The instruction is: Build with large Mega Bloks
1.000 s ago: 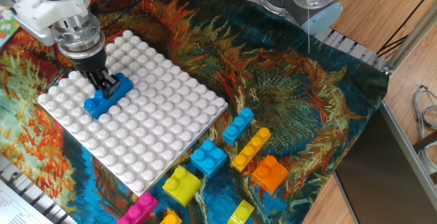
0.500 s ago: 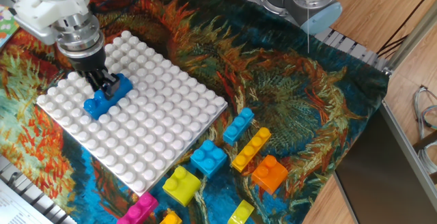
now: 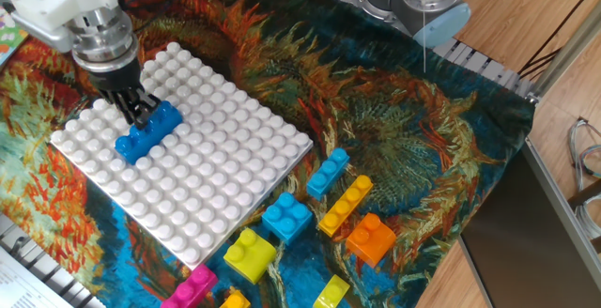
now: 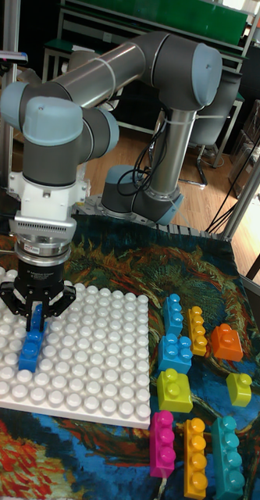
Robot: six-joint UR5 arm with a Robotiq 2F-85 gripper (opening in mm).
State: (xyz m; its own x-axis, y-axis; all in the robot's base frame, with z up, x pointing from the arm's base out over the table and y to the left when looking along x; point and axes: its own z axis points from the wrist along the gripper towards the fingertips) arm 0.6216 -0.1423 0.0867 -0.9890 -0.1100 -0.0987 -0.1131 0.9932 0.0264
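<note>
- We see the gripper (image 3: pixel 139 111) at the upper left of the frame, jaws spread just above the far end of the dark blue brick (image 3: pixel 148 130).
- That brick sits on the white baseplate (image 3: pixel 225 158), near its left corner.
- Other bricks lie on the patterned cloth (image 3: pixel 404 120) at the lower middle: a light blue brick (image 3: pixel 286 217), a yellow brick (image 3: pixel 249 254), an orange brick (image 3: pixel 370 238).

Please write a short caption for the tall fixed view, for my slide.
Robot pincer over a dark blue brick on the white baseplate, spare bricks beside.
</note>
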